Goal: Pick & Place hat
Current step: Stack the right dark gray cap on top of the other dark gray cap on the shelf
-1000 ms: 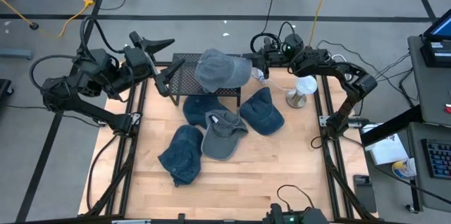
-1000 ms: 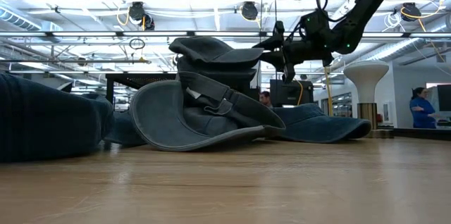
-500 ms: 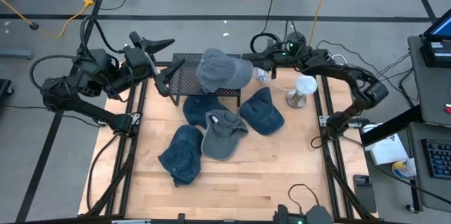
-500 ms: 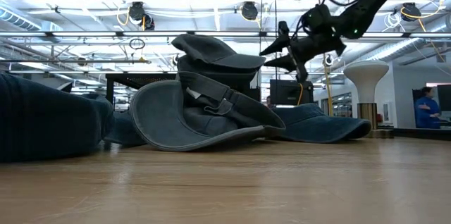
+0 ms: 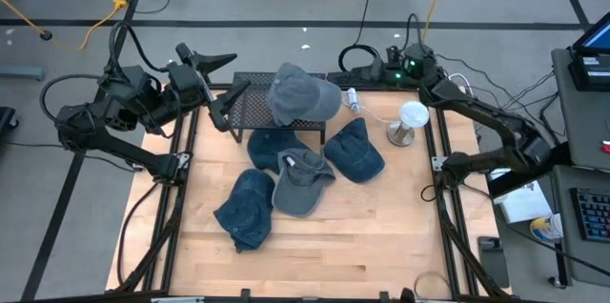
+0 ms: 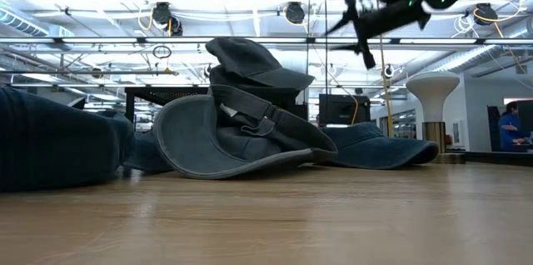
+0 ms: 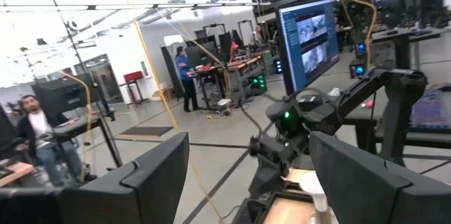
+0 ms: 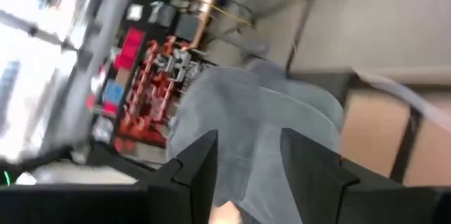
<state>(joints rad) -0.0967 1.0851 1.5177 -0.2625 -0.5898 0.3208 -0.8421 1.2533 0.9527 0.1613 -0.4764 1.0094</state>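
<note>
A light grey cap [image 5: 303,93] sits crown up on a black mesh rack [image 5: 250,103] at the table's far side; it also shows in the low view [image 6: 254,58] and the right wrist view [image 8: 254,111]. My right gripper [image 5: 355,74] hangs open in the air just right of the cap's brim and above it [image 6: 354,32], pointing at the cap with nothing between its fingers. My left gripper [image 5: 227,82] stands open and raised at the rack's left end, touching nothing.
Several more hats lie on the wooden table in front of the rack: blue ones [image 5: 270,146] [image 5: 357,151] [image 5: 245,210] and a grey one [image 5: 301,181]. A white stand [image 5: 410,117] rises at the far right. People and equipment are in the room beyond.
My right gripper has drawn away from the grey cap's brim, rising and going back toward the table's far right corner while rolling about its own axis. The cap has stayed on the rack, and its brim now slopes a little lower.
</note>
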